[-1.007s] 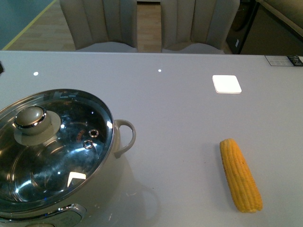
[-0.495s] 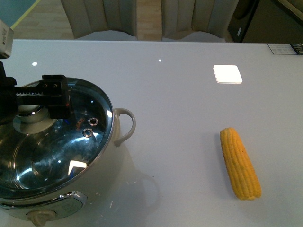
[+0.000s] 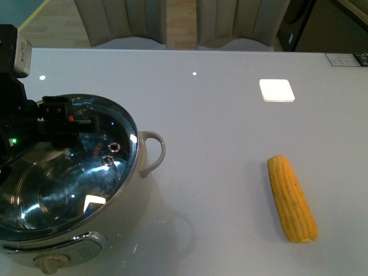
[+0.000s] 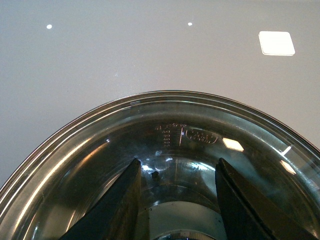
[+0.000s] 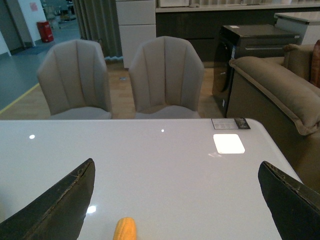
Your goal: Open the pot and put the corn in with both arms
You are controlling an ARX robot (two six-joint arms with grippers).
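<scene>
The cream-white pot point(image 3: 138, 201) stands at the front left of the table, closed by a glass lid point(image 3: 86, 184) with a steel rim. My left gripper point(image 3: 60, 131) is open over the lid. In the left wrist view its fingers point(image 4: 122, 200) straddle the lid's cream knob base point(image 4: 177, 220) without touching it; the left gripper point(image 4: 178, 162) holds nothing. The corn point(image 3: 292, 199) lies on the table at the right, lengthwise away from me. My right gripper point(image 5: 176, 164) is wide open and empty above the table, with the end of the corn point(image 5: 125, 229) below it. The right arm is out of the front view.
The pot's looped side handle point(image 3: 152, 158) sticks out to the right. A bright square reflection point(image 3: 276, 89) lies on the grey table point(image 3: 218, 132). Two beige chairs point(image 3: 126, 23) stand behind the far edge, and a sofa point(image 5: 280, 95) stands to the right.
My left arm came in from the left and now sits lower and closer over the lid's knob, hiding it. The lid is still on the pot. The corn has not moved.
</scene>
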